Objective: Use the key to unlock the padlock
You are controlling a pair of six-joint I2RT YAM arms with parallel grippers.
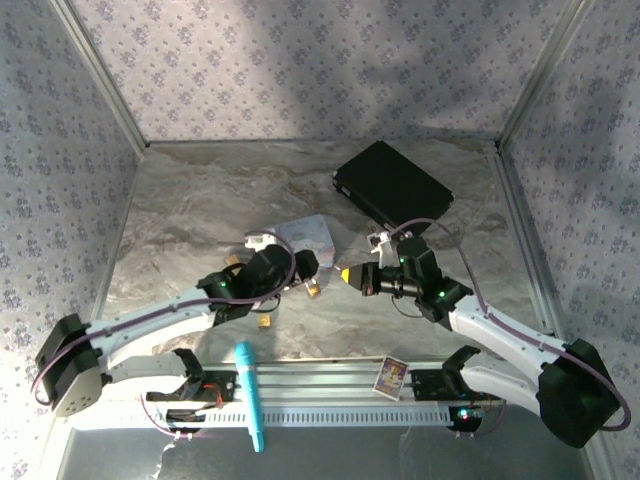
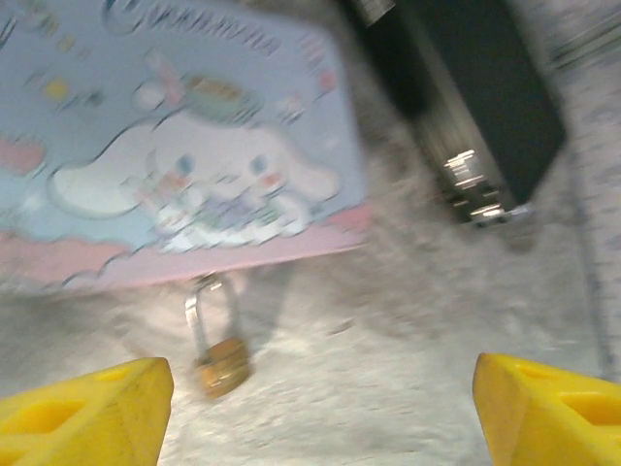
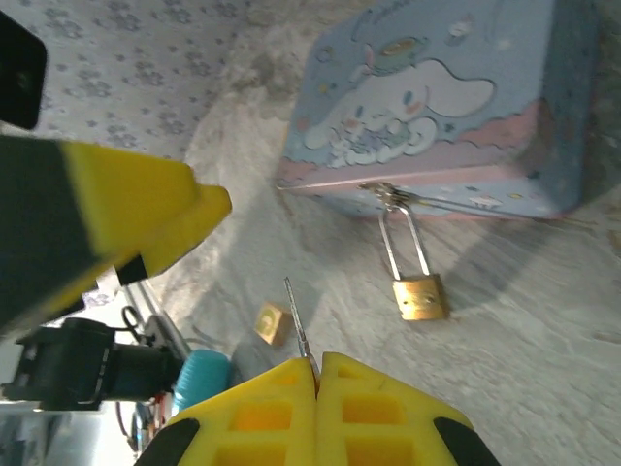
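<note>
Floral-papered walls (image 1: 300, 70) enclose a marbled tabletop (image 1: 200, 210) — unevenly lit.

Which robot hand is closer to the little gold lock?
Left, slightly. The left gripper hangs open close above the padlock; the right gripper, pinching the key, sits a bit off to its right.

You have a brass-gold padlock (image 3: 420, 296) with a silvery shackle, a silvery key (image 3: 297, 318), a blue-and-pink tin box (image 3: 437, 107) printed with a white cartoon dog, a black case (image 1: 392, 187), and a grey marbled table (image 1: 190, 210).
</note>
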